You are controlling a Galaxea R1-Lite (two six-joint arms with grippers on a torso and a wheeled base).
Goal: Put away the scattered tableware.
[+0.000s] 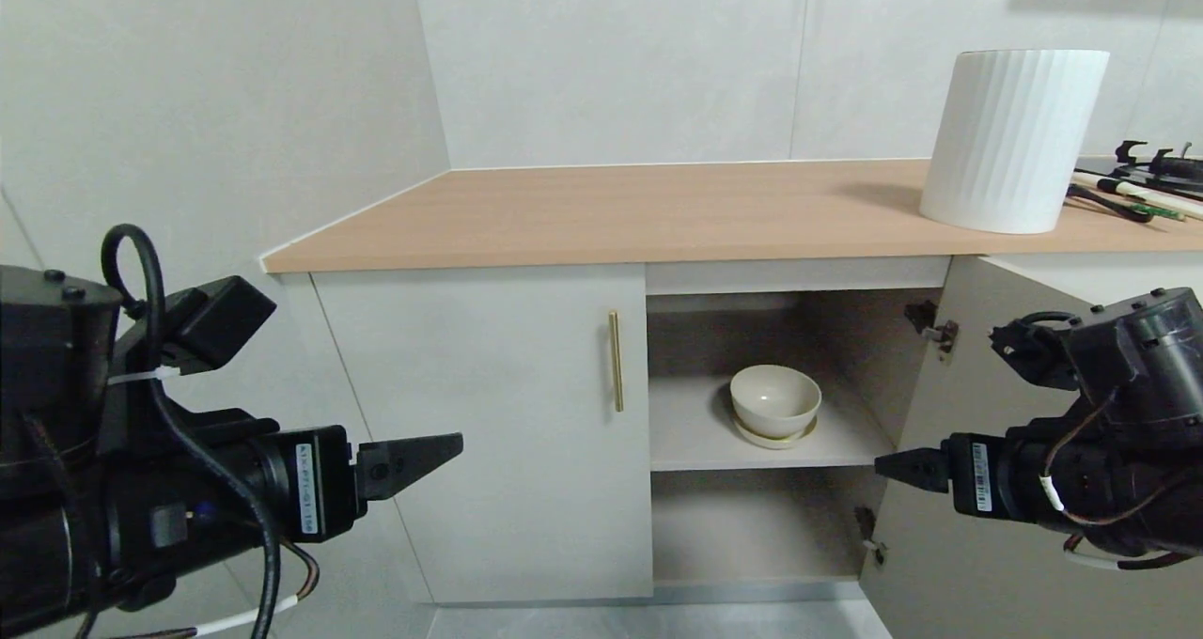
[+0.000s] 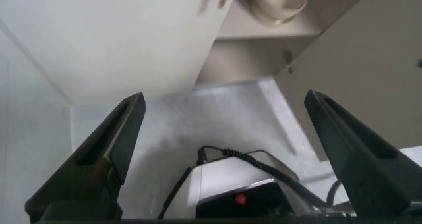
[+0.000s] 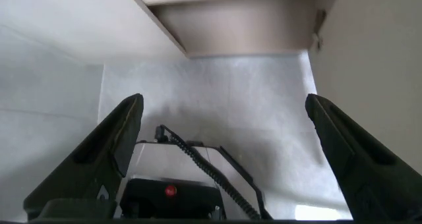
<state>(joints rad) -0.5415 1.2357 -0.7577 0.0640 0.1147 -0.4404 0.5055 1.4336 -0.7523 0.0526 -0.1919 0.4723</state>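
A cream bowl [image 1: 775, 399] sits on a small plate [image 1: 773, 437] on the upper shelf [image 1: 695, 432] of the open cabinet; the bowl [image 2: 280, 1] also shows in the left wrist view. My left gripper [image 1: 423, 459] hovers low in front of the closed left door, open and empty, its fingers spread wide [image 2: 225, 100]. My right gripper [image 1: 893, 468] is beside the open right door, level with the shelf's edge, also open and empty [image 3: 225, 102]. Chopsticks and other utensils [image 1: 1137, 197] lie on the counter at the far right.
A tall white ribbed container [image 1: 1013, 136] stands on the wooden counter [image 1: 611, 211]. The closed left door [image 1: 489, 432] has a gold handle [image 1: 615, 360]. The right door [image 1: 940, 545] is swung open toward me. The lower shelf [image 1: 752, 526] holds nothing.
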